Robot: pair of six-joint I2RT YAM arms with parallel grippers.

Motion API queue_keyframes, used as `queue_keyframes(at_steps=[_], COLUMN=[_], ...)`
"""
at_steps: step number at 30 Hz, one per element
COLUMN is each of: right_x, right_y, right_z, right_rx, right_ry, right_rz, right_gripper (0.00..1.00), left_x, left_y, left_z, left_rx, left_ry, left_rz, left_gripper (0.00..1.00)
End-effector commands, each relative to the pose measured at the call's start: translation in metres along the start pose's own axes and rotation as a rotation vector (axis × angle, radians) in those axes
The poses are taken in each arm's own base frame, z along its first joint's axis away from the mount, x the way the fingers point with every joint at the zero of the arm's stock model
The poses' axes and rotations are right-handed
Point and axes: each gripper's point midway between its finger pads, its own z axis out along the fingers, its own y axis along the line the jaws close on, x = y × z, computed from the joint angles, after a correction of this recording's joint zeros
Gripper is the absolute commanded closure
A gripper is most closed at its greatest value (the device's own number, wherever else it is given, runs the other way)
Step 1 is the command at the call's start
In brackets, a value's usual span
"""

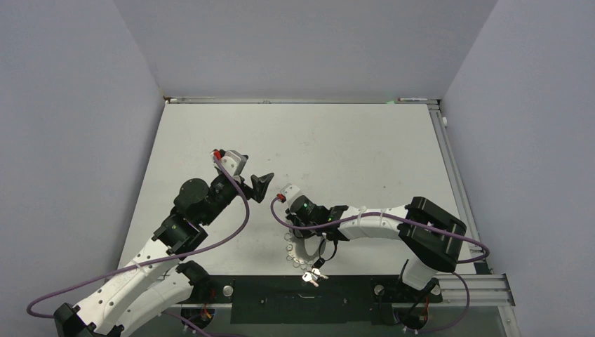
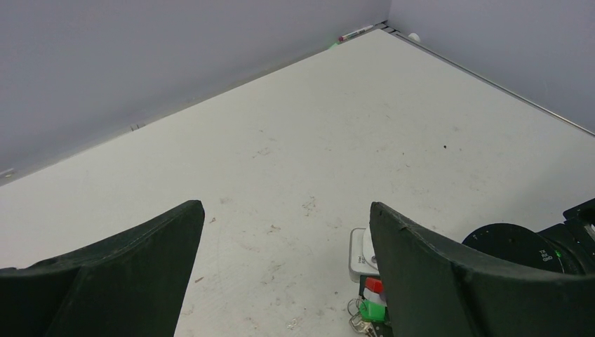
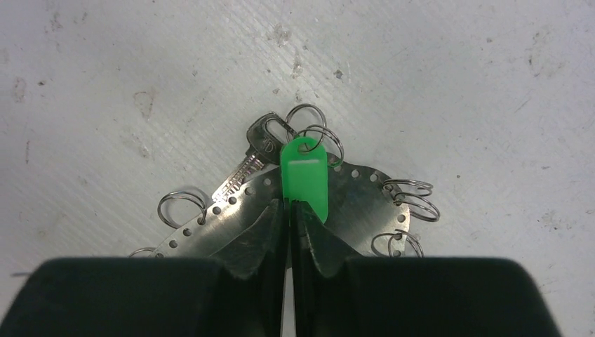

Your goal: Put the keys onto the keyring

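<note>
In the right wrist view the keyring shows as a flat curved metal plate with holes along its rim and several small wire rings hooked in them. A green key tag lies on it, beside a silver key with a dark head. My right gripper points down at a slant, its jaws pinched on the lower edge of the green tag. From above, the plate lies under the right gripper, with more keys at the table's front edge. My left gripper is wide open and empty, held above the table.
The left wrist view shows the right wrist's white camera box, with a green tag below it. Grey walls enclose the table at the back and both sides. A black rail runs along the front edge.
</note>
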Motion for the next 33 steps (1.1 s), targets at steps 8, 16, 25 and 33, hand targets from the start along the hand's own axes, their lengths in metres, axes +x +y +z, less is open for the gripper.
queue_keyframes(at_steps=[8,16,25,33], right_x=[-0.028,-0.055,-0.023,-0.01], right_y=[0.0,0.001,0.005,-0.01], right_z=[-0.009,-0.01,-0.01,0.002], right_rx=[-0.039,-0.137,-0.12,-0.033], right_ry=[-0.055,-0.106,-0.001,0.04], right_rz=[0.042,0.134,0.066,0.032], right_gripper=[0.95,0.89,0.53,0.5], left_x=[-0.029,-0.029,-0.03,-0.03], left_y=[0.001,0.001,0.001,0.0], left_z=[-0.002,-0.002,-0.003,-0.003], left_rx=[0.004,0.001,0.007,0.009], left_ry=[-0.067,-0.067,-0.072,-0.073], left_rz=[-0.001,-0.001,0.001,0.0], left_gripper=[0.14,0.14,0.14,0.14])
